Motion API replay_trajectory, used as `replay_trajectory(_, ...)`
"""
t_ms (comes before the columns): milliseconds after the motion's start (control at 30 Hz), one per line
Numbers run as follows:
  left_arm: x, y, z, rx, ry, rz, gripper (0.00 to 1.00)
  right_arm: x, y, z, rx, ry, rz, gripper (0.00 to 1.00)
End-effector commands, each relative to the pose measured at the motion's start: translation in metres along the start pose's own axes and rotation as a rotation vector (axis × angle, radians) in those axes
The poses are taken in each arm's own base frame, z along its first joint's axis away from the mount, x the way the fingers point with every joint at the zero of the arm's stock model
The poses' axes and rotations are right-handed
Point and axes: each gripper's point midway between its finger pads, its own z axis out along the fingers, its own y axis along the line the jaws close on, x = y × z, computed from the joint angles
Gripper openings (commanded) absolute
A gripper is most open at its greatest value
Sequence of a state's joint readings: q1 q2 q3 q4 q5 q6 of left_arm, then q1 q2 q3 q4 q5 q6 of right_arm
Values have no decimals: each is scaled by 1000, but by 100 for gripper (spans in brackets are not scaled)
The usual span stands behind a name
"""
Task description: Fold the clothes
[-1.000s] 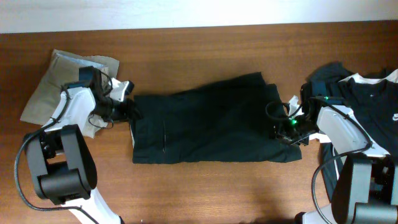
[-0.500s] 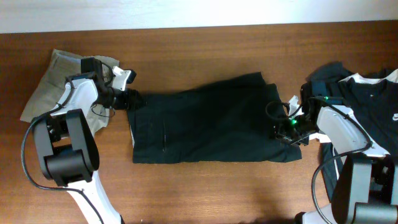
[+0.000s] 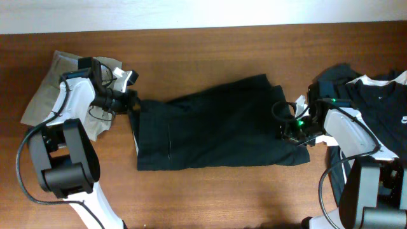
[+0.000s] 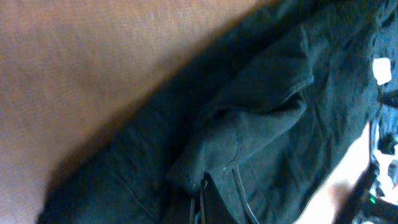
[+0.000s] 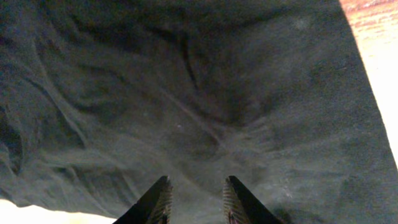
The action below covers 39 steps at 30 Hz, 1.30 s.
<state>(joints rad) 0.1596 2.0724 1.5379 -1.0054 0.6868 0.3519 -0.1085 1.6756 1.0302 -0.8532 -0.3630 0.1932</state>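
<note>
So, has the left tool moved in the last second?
Yes. The left tool moved toward the far edge of the table, judged against the beige trousers.

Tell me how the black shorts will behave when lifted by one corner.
Likely floppy: the shorts bunch into soft folds at the shut left tool, so the rest should sag and drag. Pushed, they would probably ruck up rather than slide whole, since wrinkles cross the cloth.

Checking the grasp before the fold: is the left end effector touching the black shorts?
Touching. The left wrist view shows the left end effector shut on a bunched fold of the black shorts, with fabric gathered at its fingertips.
</note>
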Motion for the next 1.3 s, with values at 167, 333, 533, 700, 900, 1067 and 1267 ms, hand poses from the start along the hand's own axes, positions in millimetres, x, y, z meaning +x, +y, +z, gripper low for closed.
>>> replay_trajectory(167, 13, -29, -46, -82, 13, -41, 0, -43, 30, -5, -153, -164, -125, 32)
replay_trajectory(333, 12, -29, -45, -79, 9, -39, 0, -119, 69, -50, -285, -417, -46, 26)
replay_trajectory(533, 12, -29, -45, -79, 9, -39, 1, -190, 104, -26, -333, -409, -65, 32)
replay_trajectory(700, 13, -30, -45, -78, 13, -42, 0, -195, 123, 45, -331, -329, -117, 19)
replay_trajectory(900, 20, -32, -45, -70, 37, -62, 1, -204, 99, 65, -186, -368, -74, 15)
replay_trajectory(1067, 20, -32, -45, -69, 39, -63, 1, -211, 82, 66, -88, -409, -51, 16)
replay_trajectory(1267, 45, -31, -50, -109, 137, -119, 0, -203, 70, 87, -66, -356, -30, 14)
